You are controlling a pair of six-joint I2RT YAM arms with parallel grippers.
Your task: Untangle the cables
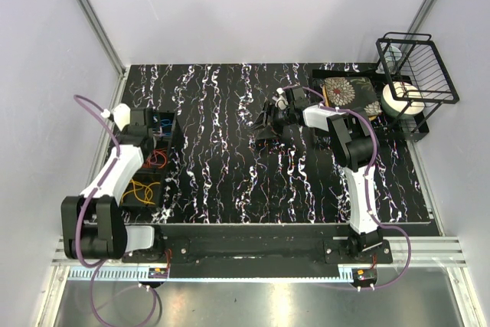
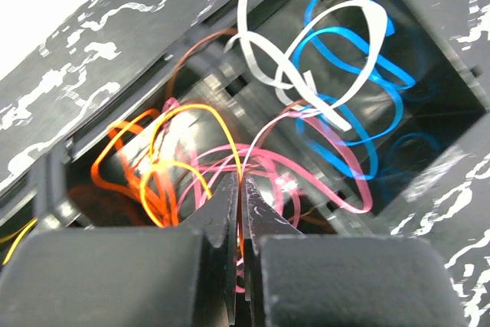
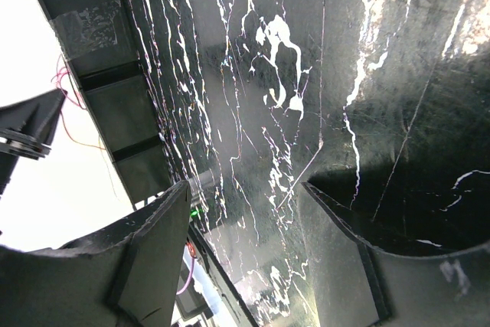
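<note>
Cables [image 2: 218, 161] crowd walled bin [image 2: 438, 67]; left claw [image 2: 239, 183] pinches them.

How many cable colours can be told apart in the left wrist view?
6: white cable top centre, blue cable right, pink cable centre, orange cable left, yellow cable crossing it, dim red-brown cable behind; more may be hidden.

White-and-black arms [image 1: 115, 176] bear purple hoses [image 1: 90, 106], black left pincer [image 2: 239, 183], black right pincer [image 3: 245, 198].

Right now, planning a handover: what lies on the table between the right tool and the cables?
Nothing: in the top view, only bare marbled table separates the right tool from the cables.
</note>
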